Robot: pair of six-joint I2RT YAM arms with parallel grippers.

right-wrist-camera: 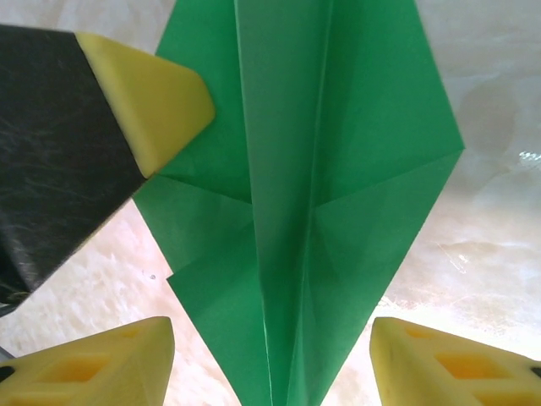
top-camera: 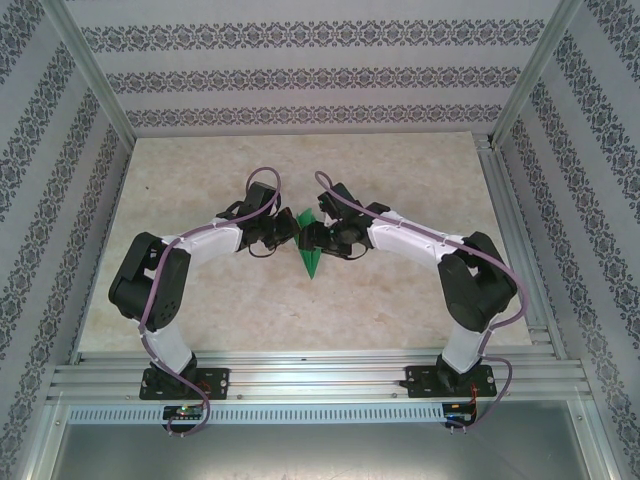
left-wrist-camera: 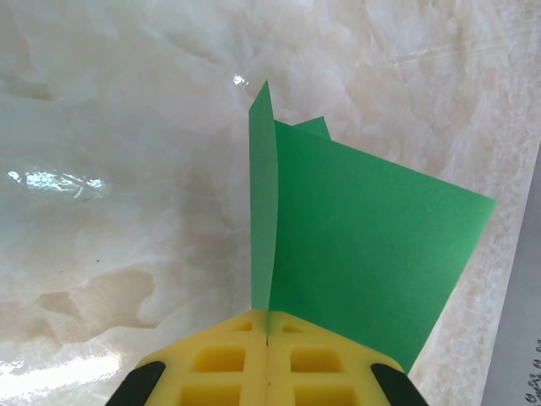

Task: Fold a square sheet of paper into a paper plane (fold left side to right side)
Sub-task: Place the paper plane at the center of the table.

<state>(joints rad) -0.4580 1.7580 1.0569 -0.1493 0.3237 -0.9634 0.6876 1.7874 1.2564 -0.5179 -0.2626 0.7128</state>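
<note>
Mid-table (top-camera: 200,180), top view: the paper plane (top-camera: 309,256) is lying between the 2 arm tips, its narrow point aiming at the near edge.

Left pincer (left-wrist-camera: 267,359): the jaws are pressing fully together and pinching the green paper. In its wrist view the paper is rising straight out of the closed yellow pads, with 1 flap standing on edge and a wider flap spreading right.

Right pincer (right-wrist-camera: 272,368): the jaws are standing apart and gripping nothing. Its 2 yellow fingertips (right-wrist-camera: 93,364) are sitting 1 on each side of the plane's narrow end, with bare table showing between each pad and the paper. The centre crease is running up midway between them. A yellow fingertip (right-wrist-camera: 156,97) of the left pincer is overlapping the plane's far-left edge.
</note>
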